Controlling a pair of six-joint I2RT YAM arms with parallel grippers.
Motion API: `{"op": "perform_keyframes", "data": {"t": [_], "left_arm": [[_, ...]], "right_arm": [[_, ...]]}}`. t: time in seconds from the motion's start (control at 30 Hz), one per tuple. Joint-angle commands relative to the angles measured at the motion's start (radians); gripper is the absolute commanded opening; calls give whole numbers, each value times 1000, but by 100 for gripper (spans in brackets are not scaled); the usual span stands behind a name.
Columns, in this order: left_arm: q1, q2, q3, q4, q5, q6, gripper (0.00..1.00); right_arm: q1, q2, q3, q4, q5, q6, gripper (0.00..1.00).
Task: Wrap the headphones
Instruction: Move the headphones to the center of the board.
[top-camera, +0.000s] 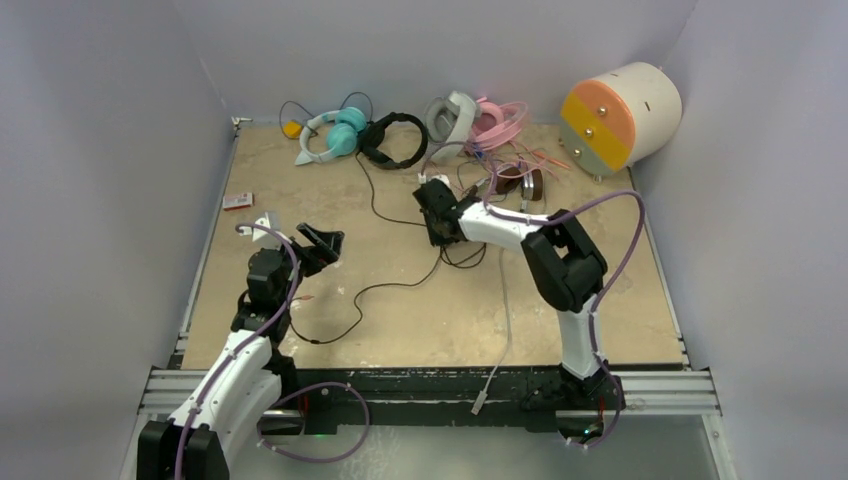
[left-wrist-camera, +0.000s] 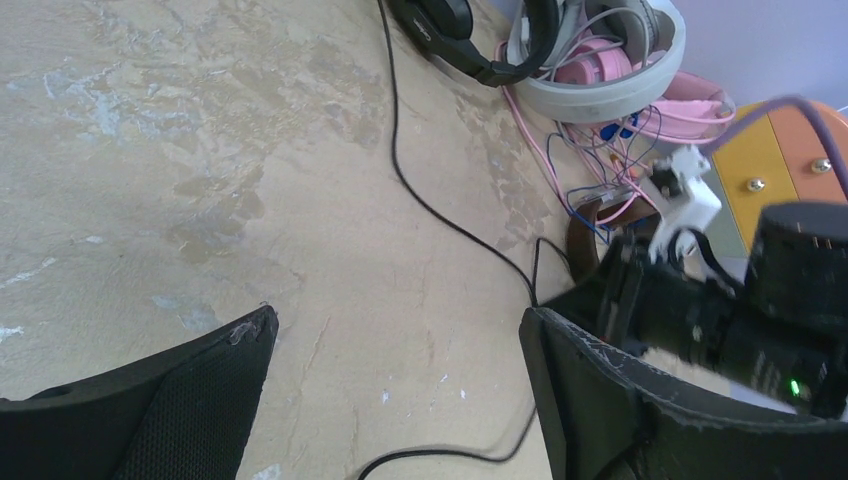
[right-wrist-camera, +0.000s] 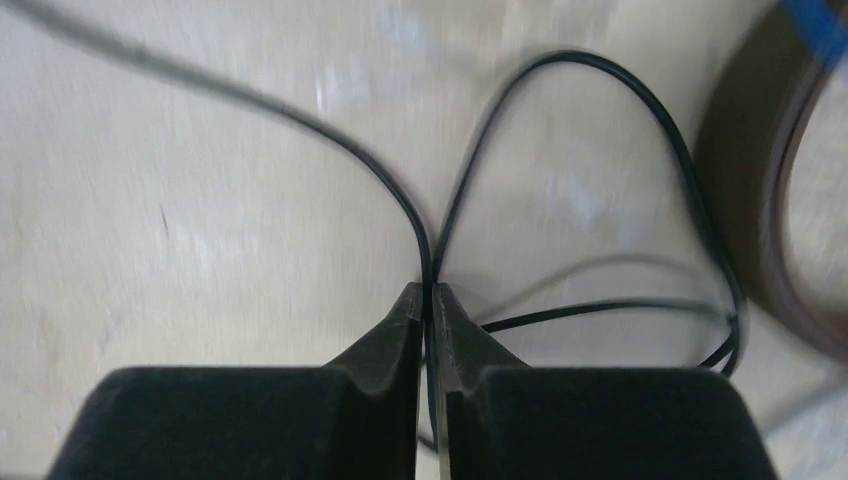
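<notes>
5 prs headphones (top-camera: 345, 135), 1 cream cylinder (top-camera: 622, 112), 1 small red-white box (top-camera: 238, 202), 2 robot arms (top-camera: 565, 265).

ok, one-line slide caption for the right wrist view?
Right gripper pinching the thin black headphone cable between black padded fingers, a loop bowing out over the pale beige tabletop.

Tabletop (top-camera: 420, 300): tan, mottled with paler blotches
Walls (top-camera: 120, 100): plain pale lilac-grey
Teal-and-white pair (top-camera: 335, 133): mint-teal cups, white band
Black pair (top-camera: 392, 140): black all over — black cable (left-wrist-camera: 393, 130) likewise
Grey-white pair (top-camera: 452, 115): light grey and white
Pink pair (top-camera: 500, 122): pink, thin pink cord
Brown-and-silver pair (top-camera: 528, 185): dark brown, silver trim
Cylinder (top-camera: 620, 115): cream body; face banded orange over yellow
Small box (top-camera: 237, 201): red and white
Right gripper (right-wrist-camera: 430, 300): black fingers
Left gripper (left-wrist-camera: 397, 325): black fingers — edges scuffed pale
Left arm (top-camera: 235, 370), right arm (top-camera: 500, 225): white and black links, purple wiring
</notes>
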Motion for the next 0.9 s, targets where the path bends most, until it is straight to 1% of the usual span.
{"op": "perform_keyframes", "data": {"t": [0.0, 0.1, 0.13, 0.2, 0.3, 0.4, 0.43, 0.5, 0.57, 0.63, 0.73, 0.77, 0.8, 0.83, 0.87], "left_arm": [[-4, -9, 5, 11, -7, -8, 90], [-4, -2, 4, 21, 2, -10, 90], [-4, 2, 4, 23, 10, -10, 90], [-4, 11, 5, 30, 17, -10, 90], [-4, 24, 7, 38, 25, -10, 90], [-4, 35, 10, 46, 38, -6, 90], [-4, 38, 9, 51, 45, -2, 90], [-4, 48, 6, 75, 81, 15, 90], [-4, 65, 6, 102, 133, 36, 90], [-4, 89, 9, 129, 179, 52, 90], [-4, 129, 21, 143, 209, 60, 90], [-4, 143, 26, 142, 213, 61, 90], [-4, 156, 32, 141, 219, 62, 90], [-4, 168, 37, 139, 224, 62, 90], [-6, 177, 41, 139, 227, 62, 90]], "right_arm": [[67, -140, -172, -161, 145, 18, 0], [69, -349, -340, -140, 147, 43, 0], [69, -438, -416, -119, 139, 47, 0], [69, -614, -507, -107, 133, 57, 0], [68, -848, -583, -146, 168, 79, 0], [64, -1004, -584, -194, 264, 88, 0], [64, -1035, -576, -195, 263, 80, 0], [64, -1068, -558, -171, 191, 45, 0], [65, -1052, -535, -129, 117, -9, 0], [66, -1009, -503, -109, -26, -51, 0], [66, -933, -459, -75, -243, -108, 0], [66, -911, -450, -56, -291, -118, 3], [66, -885, -435, -37, -322, -121, 17], [65, -854, -417, -37, -331, -121, 39], [65, -819, -386, -46, -325, -120, 59]]}}
